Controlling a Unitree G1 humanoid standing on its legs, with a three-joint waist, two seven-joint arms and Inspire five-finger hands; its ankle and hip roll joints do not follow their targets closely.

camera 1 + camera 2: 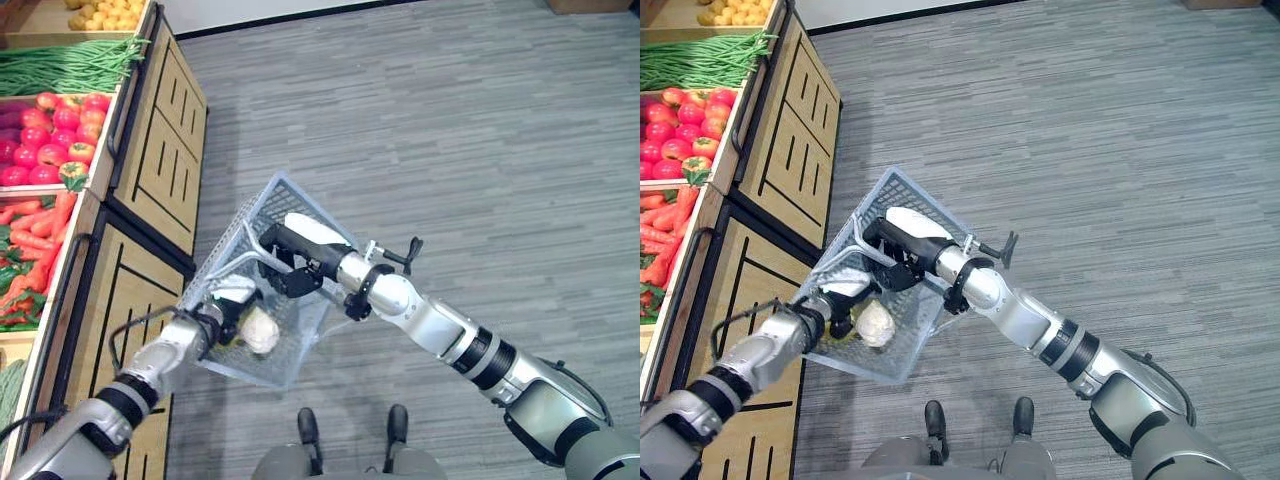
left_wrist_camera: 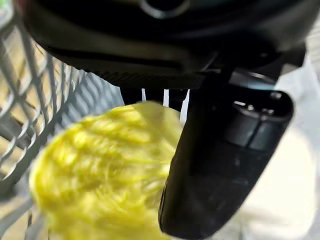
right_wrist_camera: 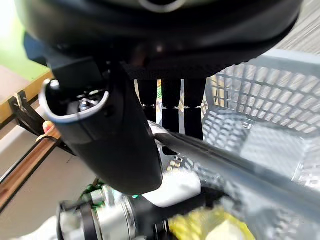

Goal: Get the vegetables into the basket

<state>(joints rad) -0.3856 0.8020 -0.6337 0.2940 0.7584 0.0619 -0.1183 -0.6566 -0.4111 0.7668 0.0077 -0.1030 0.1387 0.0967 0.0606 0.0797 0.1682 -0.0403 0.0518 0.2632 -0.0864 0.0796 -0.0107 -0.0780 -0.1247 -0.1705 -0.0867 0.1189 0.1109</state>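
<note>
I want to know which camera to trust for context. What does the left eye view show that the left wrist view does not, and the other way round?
The left eye view alone shows the produce shelf with tomatoes, green beans and carrots, and the right hand curled on the basket handle. The left wrist view alone shows the cabbage's yellow-green leaves up close. Both show the left hand holding the cabbage inside the grey basket.

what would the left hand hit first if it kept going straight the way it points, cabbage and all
Probably the grey wire mesh basket's inside, its floor or far wall; depth is unclear. The left hand already holds the pale yellow-green cabbage inside it.
</note>
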